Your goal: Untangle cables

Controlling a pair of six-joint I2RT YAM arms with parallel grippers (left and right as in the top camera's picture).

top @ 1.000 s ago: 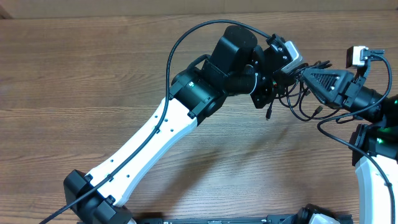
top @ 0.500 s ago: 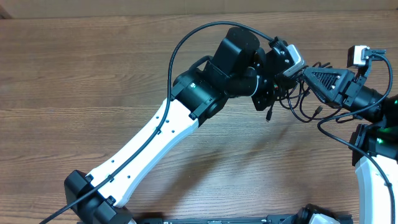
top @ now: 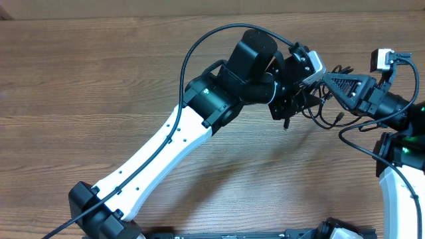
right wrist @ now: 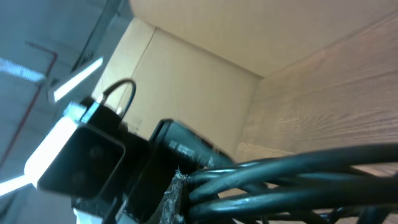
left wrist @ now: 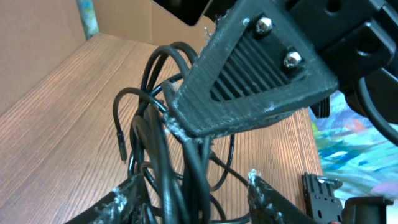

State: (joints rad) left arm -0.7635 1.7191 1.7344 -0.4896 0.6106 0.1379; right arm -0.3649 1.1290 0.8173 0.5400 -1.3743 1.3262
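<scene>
The jaws of our black two-finger left gripper [left wrist: 194, 190] stand apart, and the thin black cables with small plugs [left wrist: 160, 163] hang loosely between them. Our black ribbed right gripper [left wrist: 174, 118] pinches the same bundle just above, over the brown wooden table [left wrist: 62, 124]. We judge the cords light, limp and snag-prone. A free plug end looks like the best place to take hold.

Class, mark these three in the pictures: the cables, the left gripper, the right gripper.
cables [left wrist: 165, 186]: left wrist view, on the bunched black strands.
left gripper [left wrist: 193, 182]: left wrist view, midway between its two fingers.
right gripper [top: 325, 78]: overhead view, at the tip of its closed fingers.
</scene>
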